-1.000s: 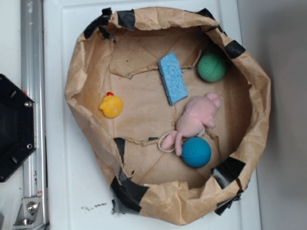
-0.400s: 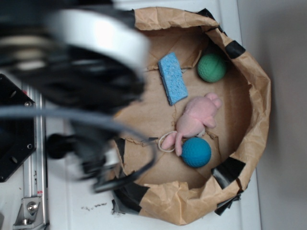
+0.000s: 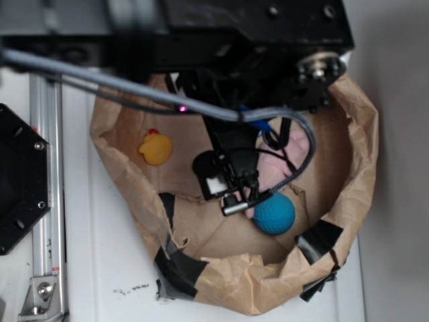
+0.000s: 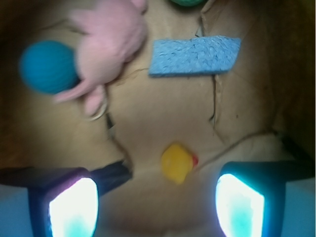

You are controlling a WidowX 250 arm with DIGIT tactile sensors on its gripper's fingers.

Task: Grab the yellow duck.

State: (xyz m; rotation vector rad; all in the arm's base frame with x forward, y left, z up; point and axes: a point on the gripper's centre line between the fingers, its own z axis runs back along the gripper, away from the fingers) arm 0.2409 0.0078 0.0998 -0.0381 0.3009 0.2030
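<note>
Duck: the yellow duck (image 3: 155, 147) sits on the paper floor at the 9 o'clock side of the brown paper basin (image 3: 365, 154), near the wall, clear of the other toys; nothing touches it.
Claw: the gripper (image 4: 157, 200) is spread wide and empty; its two lit fingertips (image 4: 73, 207) frame the bottom of the wrist view, well above the floor.
Key relation: in the wrist view the duck (image 4: 177, 163) lies at 12 o'clock from the gap between the jaws, slightly toward the right-hand finger; in the exterior view the arm's tip (image 3: 228, 184) hangs over the basin's middle, with the duck off toward 9 o'clock.
Long axis: too blurred to read surely; the red beak points toward 3 o'clock in the wrist view.
Neighbours: pink bunny (image 4: 106, 39), blue ball (image 4: 47, 66) and blue sponge (image 4: 195, 55) lie farther off, toward 11 to 1 o'clock.
Judgement: likely a short move back toward 9 o'clock in the exterior view, then descent.
</note>
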